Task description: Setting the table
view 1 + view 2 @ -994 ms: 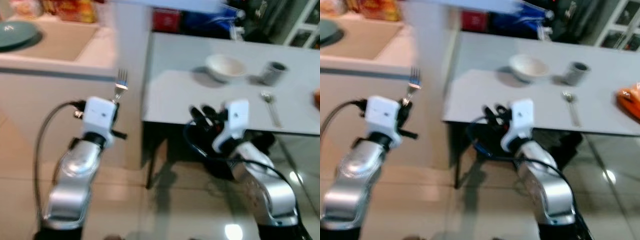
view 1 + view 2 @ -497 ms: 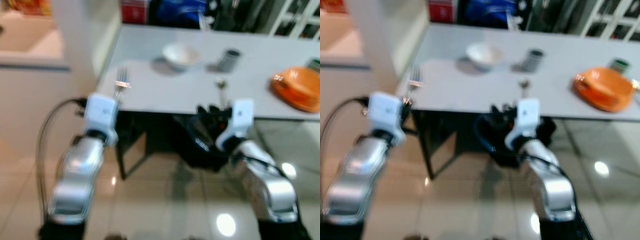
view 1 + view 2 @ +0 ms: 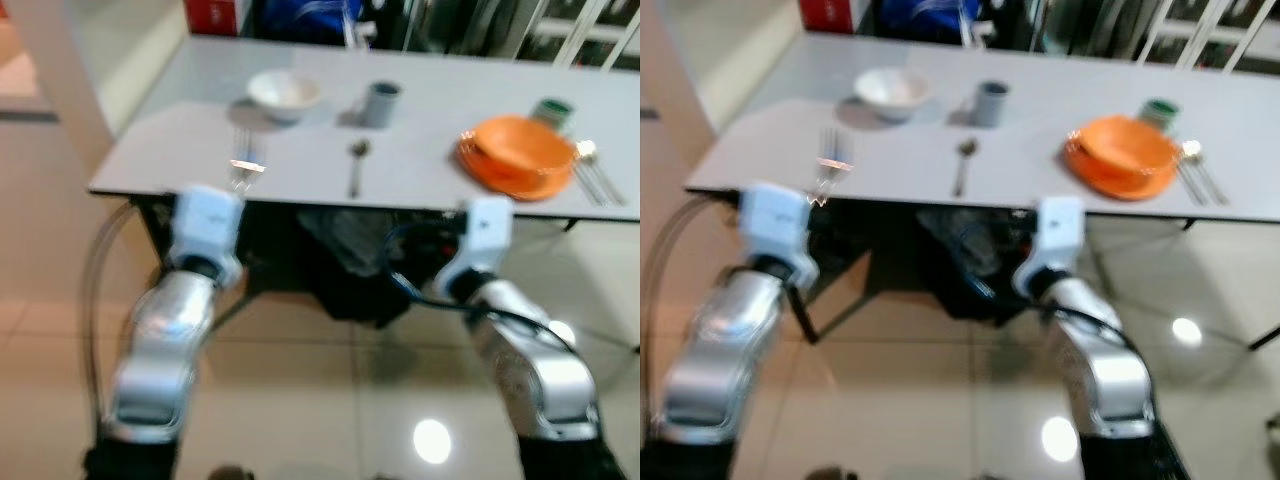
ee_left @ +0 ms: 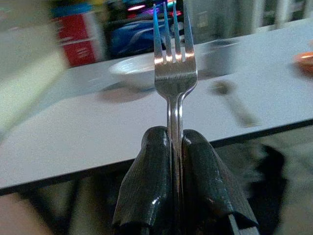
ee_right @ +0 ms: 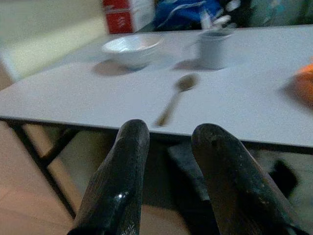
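Note:
My left gripper (image 4: 174,138) is shut on the handle of a silver fork (image 4: 174,63), held about level with its tines forward, just in front of the near edge of the grey table (image 3: 170,150). On the table stand a white bowl (image 3: 284,93), a grey cup (image 3: 381,102), a spoon (image 3: 355,165) and an orange plate (image 3: 516,155) with an orange bowl on it. My right gripper (image 5: 171,133) is open and holds nothing. It hangs in front of the table's edge, facing the spoon (image 5: 175,95).
Cutlery (image 3: 596,176) lies to the right of the orange plate, with a green-topped item (image 3: 551,108) behind it. Dark bags (image 3: 350,260) sit under the table. A red box (image 3: 210,15) and a blue bag (image 3: 300,15) stand behind it. The tile floor is glossy.
The camera has swung to the right: the counter has slid out on the left and the table now lies straight ahead, with the orange plate in view. The fork stays in my left gripper.

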Controlling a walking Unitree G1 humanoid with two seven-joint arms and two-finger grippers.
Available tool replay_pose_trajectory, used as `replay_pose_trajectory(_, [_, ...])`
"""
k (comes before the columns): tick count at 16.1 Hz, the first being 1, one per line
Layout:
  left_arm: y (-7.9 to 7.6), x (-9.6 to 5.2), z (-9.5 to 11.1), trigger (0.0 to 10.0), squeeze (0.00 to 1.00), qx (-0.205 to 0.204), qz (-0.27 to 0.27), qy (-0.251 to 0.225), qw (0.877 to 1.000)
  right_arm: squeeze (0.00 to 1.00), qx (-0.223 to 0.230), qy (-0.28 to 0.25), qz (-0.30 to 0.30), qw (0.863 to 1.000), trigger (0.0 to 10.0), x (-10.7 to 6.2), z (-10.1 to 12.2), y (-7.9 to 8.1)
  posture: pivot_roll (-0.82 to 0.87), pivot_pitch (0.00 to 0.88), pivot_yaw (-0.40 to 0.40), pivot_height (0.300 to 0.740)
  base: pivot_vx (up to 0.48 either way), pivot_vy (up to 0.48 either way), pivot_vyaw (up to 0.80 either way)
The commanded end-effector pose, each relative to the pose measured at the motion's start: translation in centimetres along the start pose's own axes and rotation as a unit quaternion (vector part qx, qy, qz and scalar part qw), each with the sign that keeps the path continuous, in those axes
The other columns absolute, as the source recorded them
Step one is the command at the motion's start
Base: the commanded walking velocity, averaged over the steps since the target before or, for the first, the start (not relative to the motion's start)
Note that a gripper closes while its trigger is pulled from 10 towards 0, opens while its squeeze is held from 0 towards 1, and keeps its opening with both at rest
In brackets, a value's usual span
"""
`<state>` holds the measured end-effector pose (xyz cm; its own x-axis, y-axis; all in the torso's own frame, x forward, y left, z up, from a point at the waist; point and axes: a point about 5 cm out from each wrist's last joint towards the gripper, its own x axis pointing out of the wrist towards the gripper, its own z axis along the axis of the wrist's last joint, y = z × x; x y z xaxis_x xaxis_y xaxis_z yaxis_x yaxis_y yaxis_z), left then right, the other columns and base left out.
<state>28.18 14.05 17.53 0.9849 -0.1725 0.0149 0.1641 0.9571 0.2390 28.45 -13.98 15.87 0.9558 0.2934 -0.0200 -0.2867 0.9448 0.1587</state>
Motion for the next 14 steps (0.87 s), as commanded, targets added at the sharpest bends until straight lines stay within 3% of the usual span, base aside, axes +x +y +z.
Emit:
replay_pose_trajectory(1, [0.78, -0.07, 0.22, 10.0, 0.0, 0.005, 0.016, -0.002, 1.0, 0.0, 0.003, -0.008, 0.007, 1.0, 10.0, 0.15, 0.43, 0.46, 0.01, 0.057, -0.043, 0.74, 0.0, -0.48, 0.0])
replay_pose_trajectory(6, [0.84, -0.11, 0.24, 10.0, 0.0, 0.0, 0.022, 0.0, 1.0, 0.0, 0.013, 0.004, 0.003, 1.0, 10.0, 0.04, -0.11, 0.24, 0.01, 0.06, -0.042, 0.74, 0.0, -0.48, 0.0])
replay_pose_trajectory(7, [1.12, -0.03, -0.08, 10.0, 0.0, -0.019, 0.035, 0.01, 0.999, 0.0, 0.01, 0.008, 0.004, 1.0, 10.0, 0.01, -0.27, 0.42, 0.0, 0.059, -0.038, 0.74, 0.0, 0.0, 0.0])
replay_pose_trajectory(8, [1.21, -0.03, 0.19, 10.0, 0.0, -0.012, 0.03, -0.005, 0.999, 0.0, 0.01, 0.007, 0.002, 1.0, 10.0, 0.05, -0.23, 0.48, 0.0, 0.06, -0.038, 0.74, 0.0, 0.0, 0.0])
replay_pose_trajectory(14, [1.29, 0.17, 0.01, 10.0, 0.0, -0.015, 0.026, 0.002, 1.0, 0.0, 0.001, 0.008, -0.005, 1.0, 10.0, 0.19, -0.23, 0.29, 0.0, 0.059, -0.033, 0.74, 0.066, 0.0, 0.0])
